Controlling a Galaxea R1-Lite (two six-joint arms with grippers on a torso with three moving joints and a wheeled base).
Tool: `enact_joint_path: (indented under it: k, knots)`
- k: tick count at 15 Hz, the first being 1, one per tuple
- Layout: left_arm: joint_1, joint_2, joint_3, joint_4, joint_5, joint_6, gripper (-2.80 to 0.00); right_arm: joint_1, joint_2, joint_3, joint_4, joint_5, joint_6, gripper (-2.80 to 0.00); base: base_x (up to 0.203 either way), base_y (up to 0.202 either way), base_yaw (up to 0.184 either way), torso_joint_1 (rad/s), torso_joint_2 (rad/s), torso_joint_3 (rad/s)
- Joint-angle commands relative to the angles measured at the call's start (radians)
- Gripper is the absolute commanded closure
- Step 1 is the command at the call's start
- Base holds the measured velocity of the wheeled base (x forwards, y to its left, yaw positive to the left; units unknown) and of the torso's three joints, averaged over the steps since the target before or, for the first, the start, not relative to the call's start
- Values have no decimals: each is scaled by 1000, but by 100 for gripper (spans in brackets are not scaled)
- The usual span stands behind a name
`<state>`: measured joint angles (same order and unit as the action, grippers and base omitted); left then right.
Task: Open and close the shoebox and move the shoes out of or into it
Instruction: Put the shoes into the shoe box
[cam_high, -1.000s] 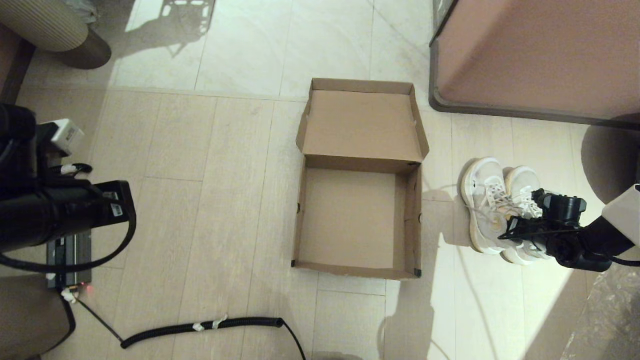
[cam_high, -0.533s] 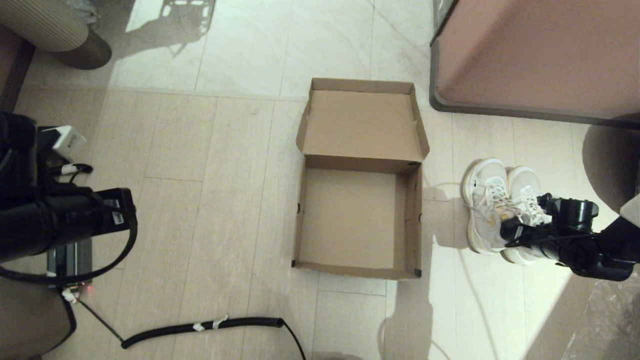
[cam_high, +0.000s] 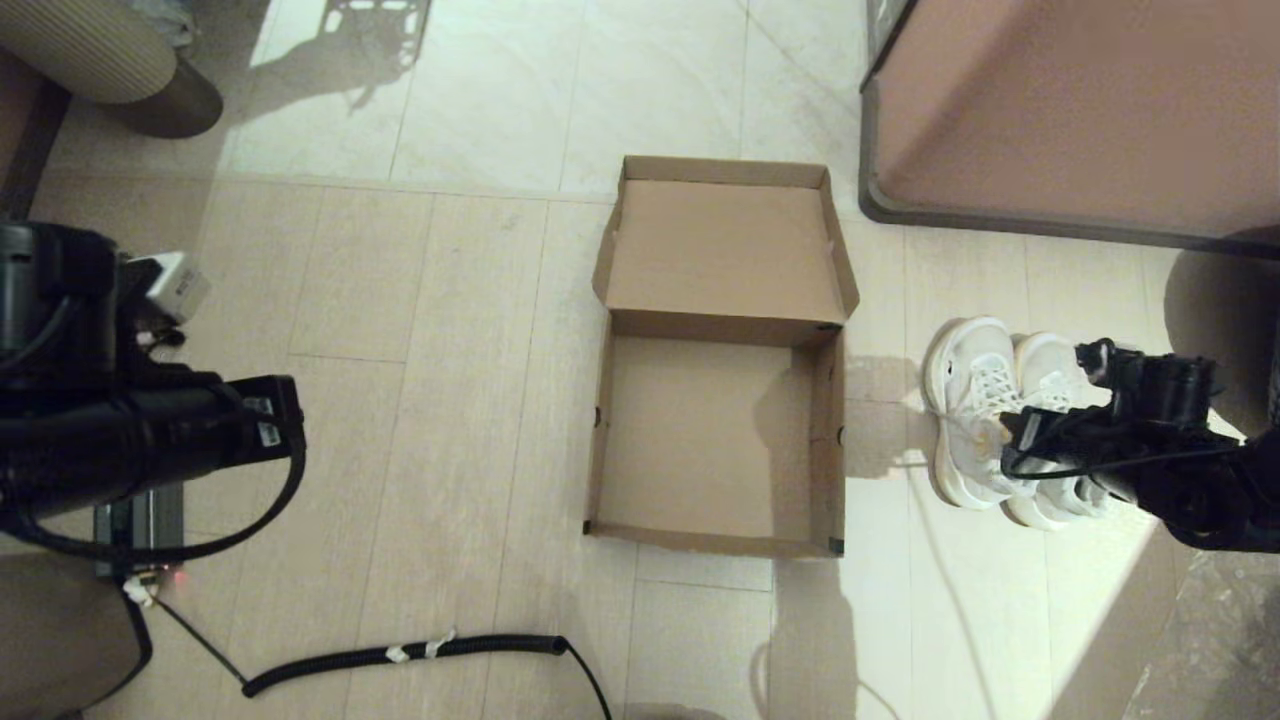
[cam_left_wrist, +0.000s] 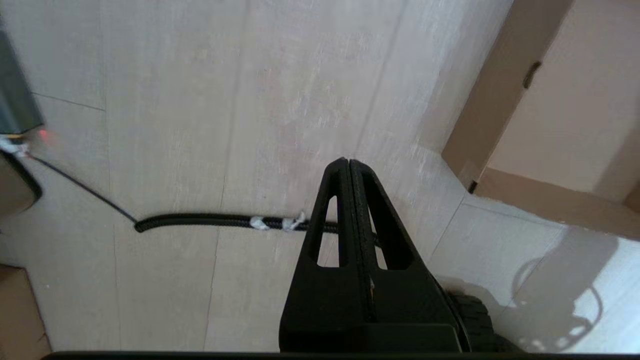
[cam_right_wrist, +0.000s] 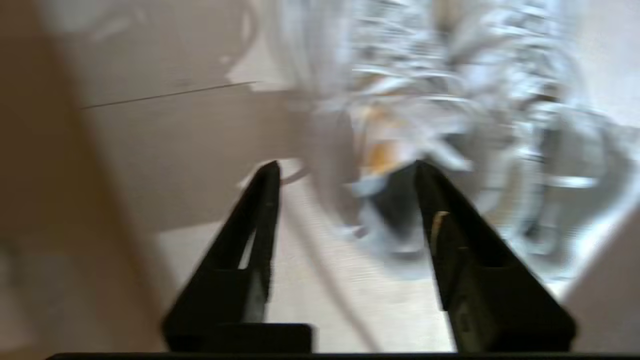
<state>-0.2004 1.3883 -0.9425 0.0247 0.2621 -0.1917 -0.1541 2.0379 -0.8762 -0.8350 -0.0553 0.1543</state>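
Shoebox (cam_high: 715, 440) interior stands unobstructed (lid folded back); bare floor (cam_high: 880, 470) separates it from the shoes (cam_high: 985, 420).

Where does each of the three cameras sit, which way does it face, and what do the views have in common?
Head view: on the robot's head, facing down at the floor; open shoebox centre, shoes to its right, both arms showing.
Left wrist view: behind the left gripper, fingers shut, facing floor, a black cable and the shoebox corner.
Right wrist view: behind the right gripper, fingers open, facing the shoes.
Shared: head and left wrist both show shoebox and cable; head and right wrist both show the shoes.
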Motion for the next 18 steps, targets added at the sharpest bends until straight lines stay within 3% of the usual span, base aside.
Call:
enact_joint_path:
  k: [1, 6, 9, 14, 18]
  knots:
    - [-25, 63, -6, -12, 2, -4, 0, 104, -70, 11, 13, -8, 5, 0, 0, 0, 0, 0, 0, 0]
    - [-90, 192, 11, -179, -8, -16, 0, 334, -71, -29, 72, -67, 23, 0, 0, 0, 0, 0, 0, 0]
    - [-236, 307, -17, -231, -5, -113, 0, 475, -2, -106, 137, -87, 50, 0, 0, 0, 0, 0, 0, 0]
    - [-400, 590, -138, -266, 36, -152, 0, 559, 107, -120, 139, -111, 55, 0, 0, 0, 0, 0, 0, 0]
    - [-465, 788, -225, -373, 68, -151, 0, 587, 125, -42, 136, -111, 57, 0, 0, 0, 0, 0, 0, 0]
